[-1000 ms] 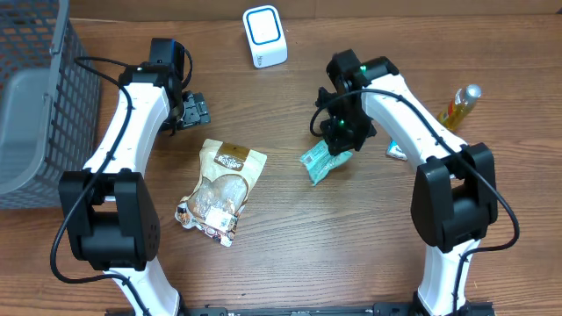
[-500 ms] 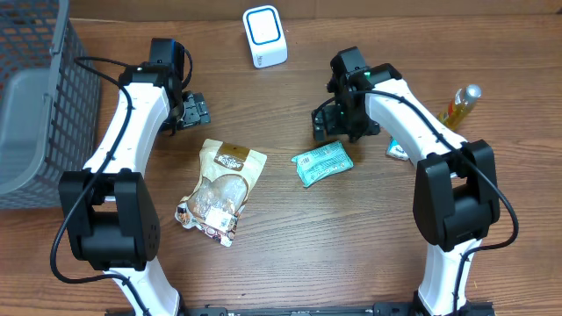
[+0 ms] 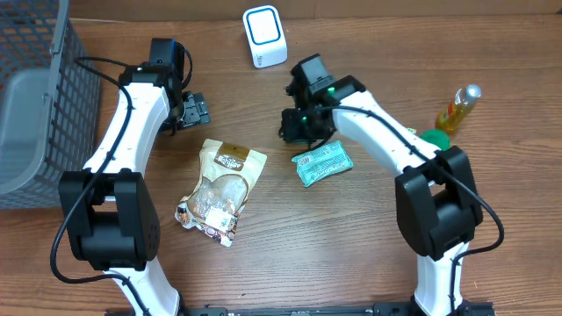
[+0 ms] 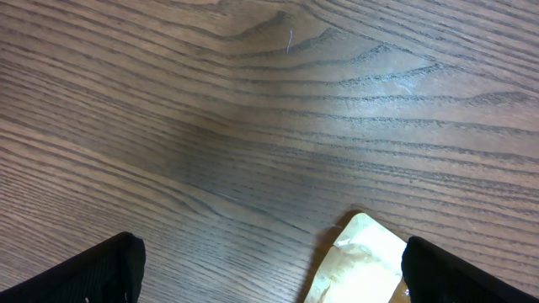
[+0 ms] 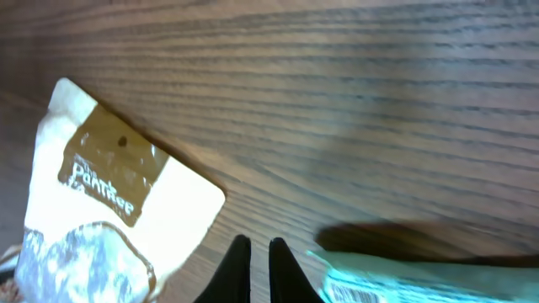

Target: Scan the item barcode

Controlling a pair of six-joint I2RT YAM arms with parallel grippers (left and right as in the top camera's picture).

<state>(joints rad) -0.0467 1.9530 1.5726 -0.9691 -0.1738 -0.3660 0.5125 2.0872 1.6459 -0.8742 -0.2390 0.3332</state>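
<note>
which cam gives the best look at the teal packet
Overhead: the whole teal packet shows, lying flat on the table. The right wrist view catches only its blurred edge at the frame bottom. The left wrist view shows none of it.

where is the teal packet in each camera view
overhead: the teal packet lies flat near the middle of the table, right of centre.
left wrist: not in it.
right wrist: at the bottom right edge, just right of the right gripper.
shared landmark: the tan snack bag shows in all three views.
</note>
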